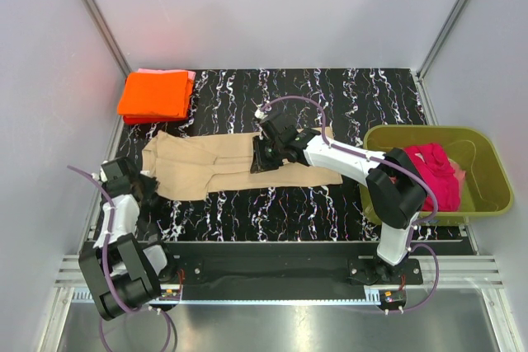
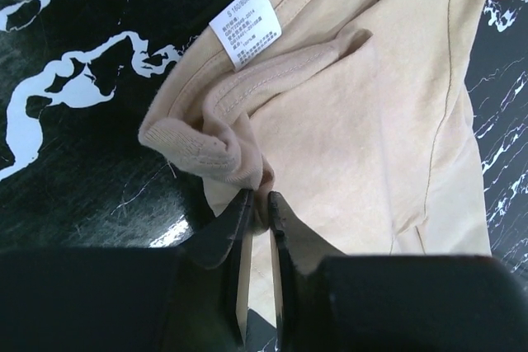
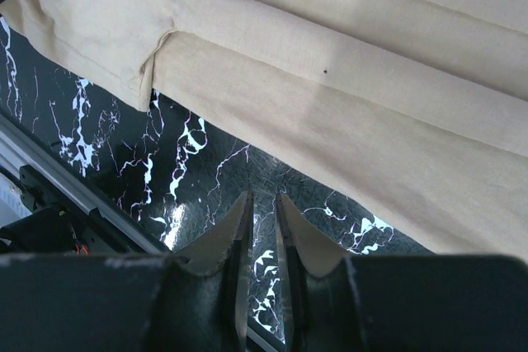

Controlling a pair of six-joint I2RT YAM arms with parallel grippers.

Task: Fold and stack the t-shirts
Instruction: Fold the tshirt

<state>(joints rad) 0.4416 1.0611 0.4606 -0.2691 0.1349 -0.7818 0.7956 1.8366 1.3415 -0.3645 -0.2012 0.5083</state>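
The tan-beige t-shirt [image 1: 239,164] lies long and partly folded across the middle of the table. My left gripper [image 1: 148,184] is at its left end, shut on a bunched ribbed edge of the tan shirt [image 2: 371,121] near the white label [image 2: 246,24]; the gripper [image 2: 260,199] pinches cloth between its tips. My right gripper [image 1: 264,154] hovers over the shirt's middle. In the right wrist view the gripper [image 3: 262,199] is partly open and empty above bare table, just off the tan shirt's folded edge [image 3: 346,113]. The orange t-shirt [image 1: 155,95] lies folded at back left on a pale pink one [image 1: 192,77]. The magenta-red t-shirt [image 1: 433,172] lies in the tub.
The olive-green tub [image 1: 487,154] stands at the table's right edge. The black marbled table [image 1: 330,96] shows behind the tan shirt. Grey walls enclose the table at left, back and right. A metal rail [image 3: 58,171] runs along the near edge.
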